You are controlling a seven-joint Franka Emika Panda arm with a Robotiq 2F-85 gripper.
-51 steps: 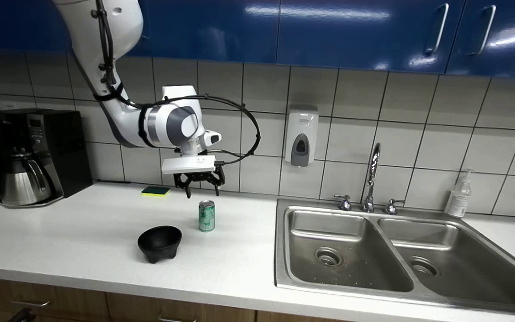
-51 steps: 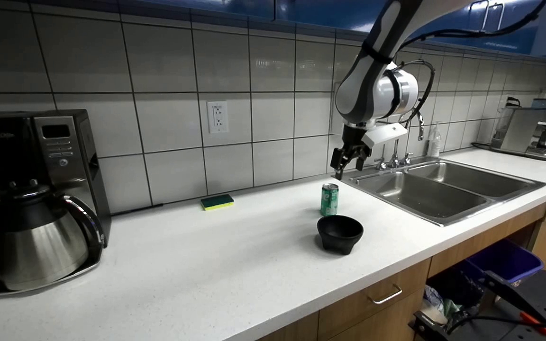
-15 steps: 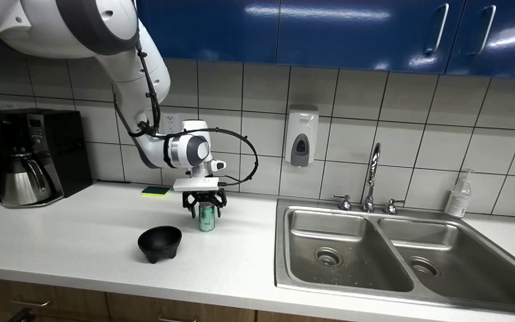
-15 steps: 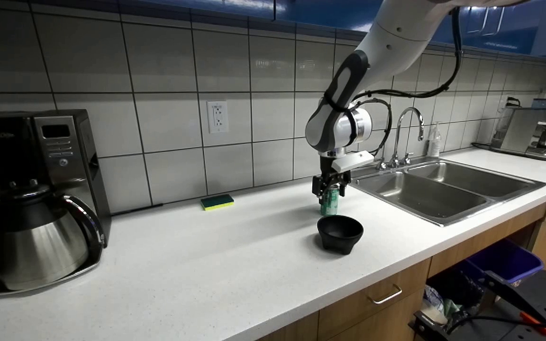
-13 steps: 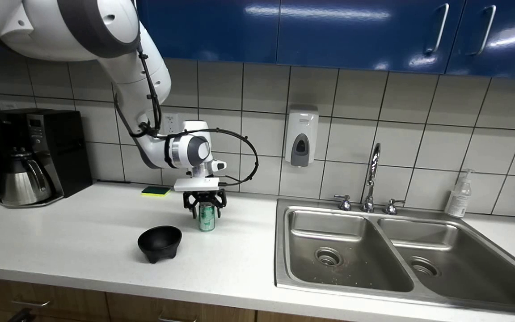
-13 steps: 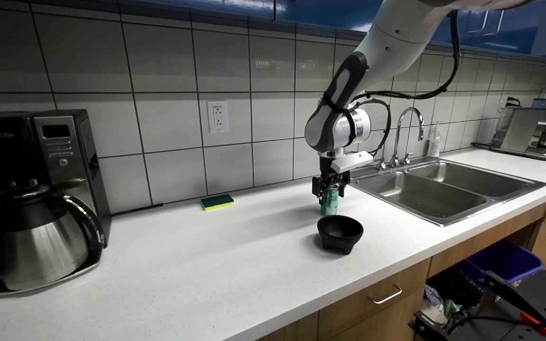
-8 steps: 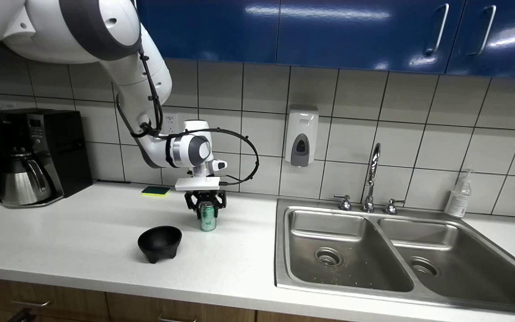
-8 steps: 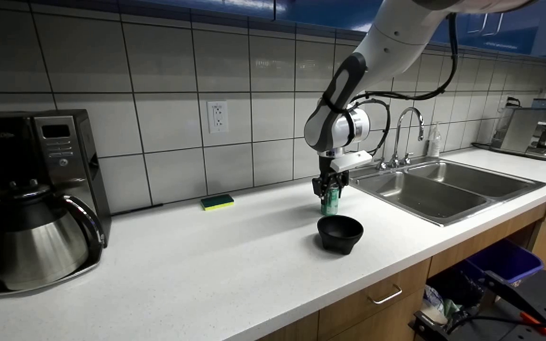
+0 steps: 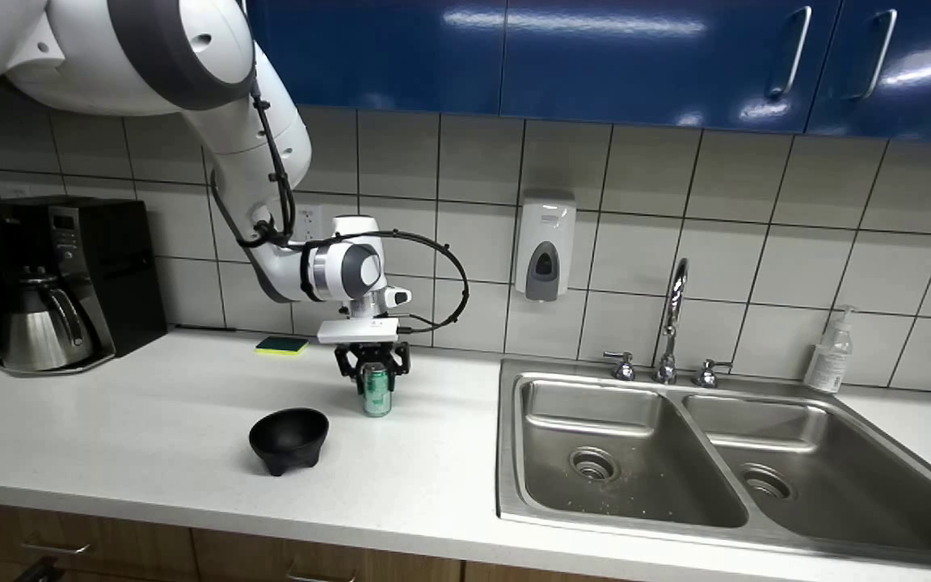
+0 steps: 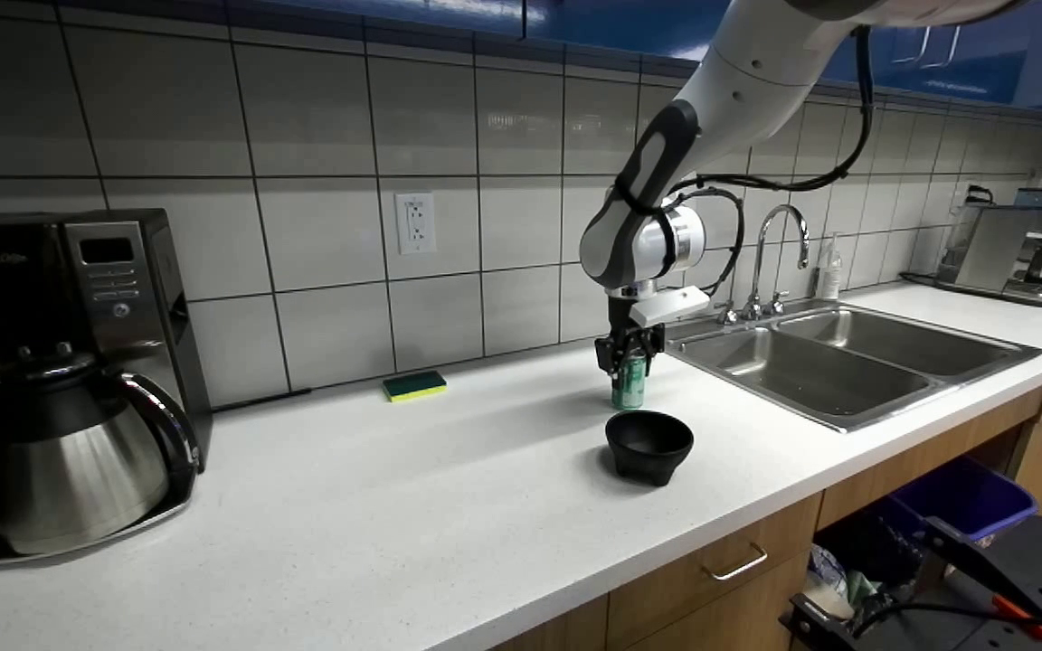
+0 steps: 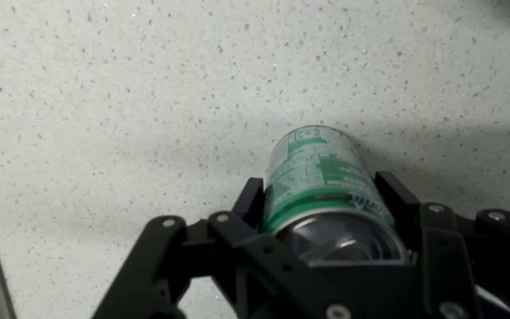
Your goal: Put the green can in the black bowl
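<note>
The grasp looks done: we see the fingers [image 11: 397,196] gripping the can [image 11: 326,188], low in the wrist view, at or barely above the counter [image 9: 150,453]. Reaching the bowl [image 9: 288,440], lower left in an exterior view, and releasing remain.

You have a pale tiled wall [image 9: 643,255] behind the white counter [image 9: 433,473], with glossy blue cupboards [image 9: 635,73] above it that throw back streaks of light [image 9: 611,23]. A steel double sink [image 9: 651,457] is set into the counter, and wooden drawers [image 10: 684,586] sit below it.
</note>
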